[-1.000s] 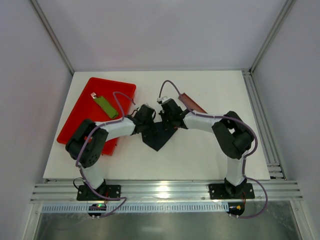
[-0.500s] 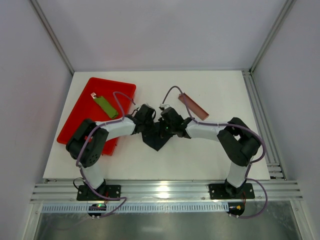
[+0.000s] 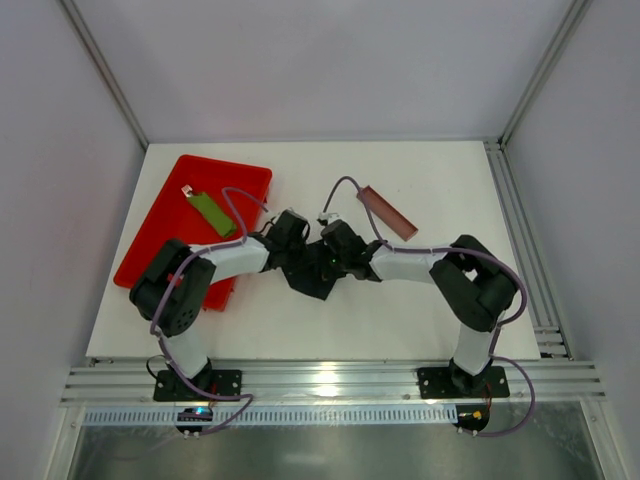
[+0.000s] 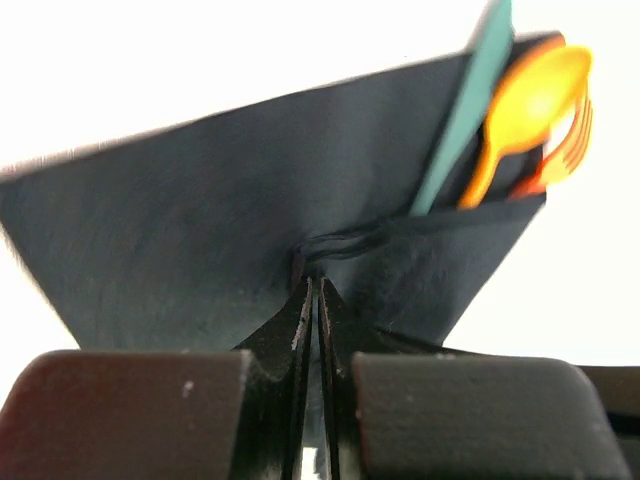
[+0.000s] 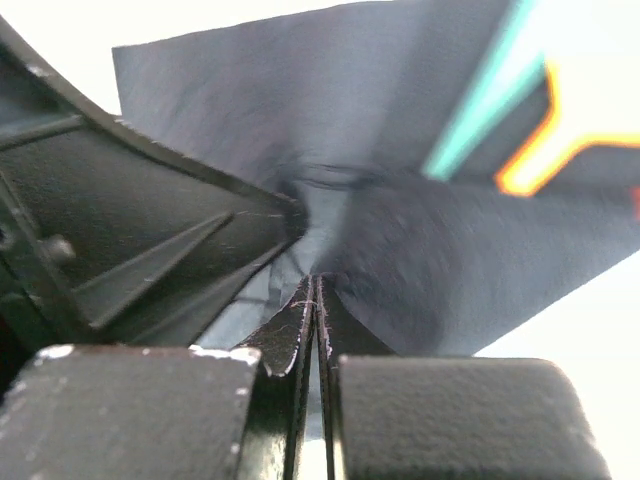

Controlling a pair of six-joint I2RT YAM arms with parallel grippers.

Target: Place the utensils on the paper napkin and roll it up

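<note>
The black paper napkin (image 3: 318,280) lies mid-table, folded over itself between the two arms. My left gripper (image 3: 298,256) is shut on a pinched fold of the napkin (image 4: 200,230). My right gripper (image 3: 334,258) is shut on the napkin (image 5: 450,250) from the other side, close to the left gripper's body (image 5: 120,230). The utensils sit inside the fold: a yellow-orange spoon (image 4: 530,100) and an orange fork (image 4: 572,150) stick out at its far corner, beside a teal strip (image 4: 465,110). In the right wrist view an orange utensil (image 5: 570,140) is blurred.
A red tray (image 3: 165,215) sits at the left, under the left arm, with a flat green piece (image 3: 212,213) in it. A long narrow brown tray (image 3: 388,211) lies behind the right arm. The table's near edge is a metal rail.
My right gripper has moved left and nearer, off the brown tray, closing in on the left gripper. The napkin has bunched into a smaller folded shape between them.
</note>
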